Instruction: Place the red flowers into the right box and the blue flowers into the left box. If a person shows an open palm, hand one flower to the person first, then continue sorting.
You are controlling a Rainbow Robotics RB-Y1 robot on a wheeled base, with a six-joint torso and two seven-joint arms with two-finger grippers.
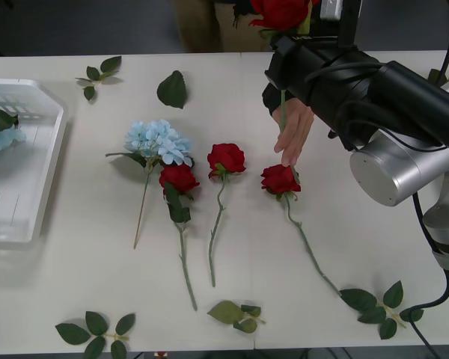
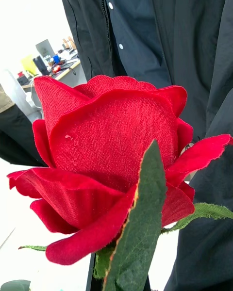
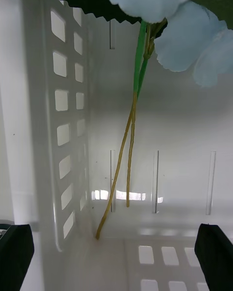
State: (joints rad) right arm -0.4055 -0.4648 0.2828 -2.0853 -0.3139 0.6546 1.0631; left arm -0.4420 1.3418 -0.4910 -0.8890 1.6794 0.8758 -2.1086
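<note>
Right end effector (image 1: 284,41) pinches a red rose (image 2: 109,165) above the person's open hand (image 1: 294,131); left end effector (image 3: 116,252) spread inside the left box (image 3: 63,126).

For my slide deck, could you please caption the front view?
Right arm lifts a red rose toward a person's open hand; three roses remain.

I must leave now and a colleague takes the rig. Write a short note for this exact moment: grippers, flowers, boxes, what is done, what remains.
Right gripper: raised over the table's far edge, shut on a red rose, held toward the person. The person's hand is below the arm, near the stem.
Left gripper: open, over the left box.
Done: blue flowers already lie in the left box.
Left: finish the handover; then three red roses on the table go to the right box, and one blue flower goes to the left box.
</note>
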